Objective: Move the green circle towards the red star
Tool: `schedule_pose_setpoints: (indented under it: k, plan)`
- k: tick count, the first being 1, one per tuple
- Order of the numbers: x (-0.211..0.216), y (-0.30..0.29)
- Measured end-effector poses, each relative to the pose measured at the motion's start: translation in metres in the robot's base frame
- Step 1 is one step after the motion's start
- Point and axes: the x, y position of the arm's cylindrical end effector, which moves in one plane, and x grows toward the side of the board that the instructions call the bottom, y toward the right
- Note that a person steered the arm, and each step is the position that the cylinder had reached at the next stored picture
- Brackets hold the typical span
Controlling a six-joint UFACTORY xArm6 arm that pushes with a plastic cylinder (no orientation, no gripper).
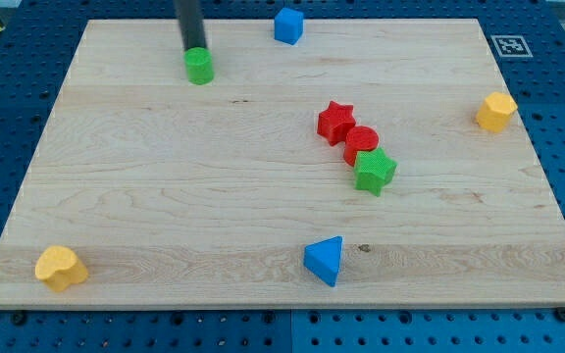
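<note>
Green circle (199,67) is sitting way up near the view's top, left of centre, on the pale wooden table (165,196). My tip (195,48) is right at its top edge, the dark rod coming straight down from the view's top, so it looks like it's touching the circle's far side or just beside it; hard to call from this angle. No fingers on this rig, just the rod, so nothing to open or clamp.

Red star (336,122) is well apart from the circle, down and toward the view's right, around the middle of the table. It's packed in a diagonal little chain: a red circle (362,142) touching it on the lower right, then a green star (374,171) touching that one.

Other stuff scattered around:
- blue cube-ish block (288,25) near the top edge, to the right of the green circle
- yellow block (496,111) by the right edge, looks roughly hexagonal
- blue triangle (325,260) near the bottom, below the chain
- yellow heart (61,267) in the bottom left corner
</note>
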Motion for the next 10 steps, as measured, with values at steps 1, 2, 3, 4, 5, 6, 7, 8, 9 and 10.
schedule_pose_setpoints:
  k: [1, 2, 3, 4, 5, 6, 7, 8, 9, 10]
  plan:
    - [-0.004, -0.039]
    - [0.021, -0.026]
    - [0.029, 0.01]
    - [0.032, 0.043]
    - [0.04, 0.068]
    - [0.056, 0.09]
    - [0.064, 0.09]
    - [0.084, 0.095]
    - [0.109, 0.11]
    - [0.122, 0.108]
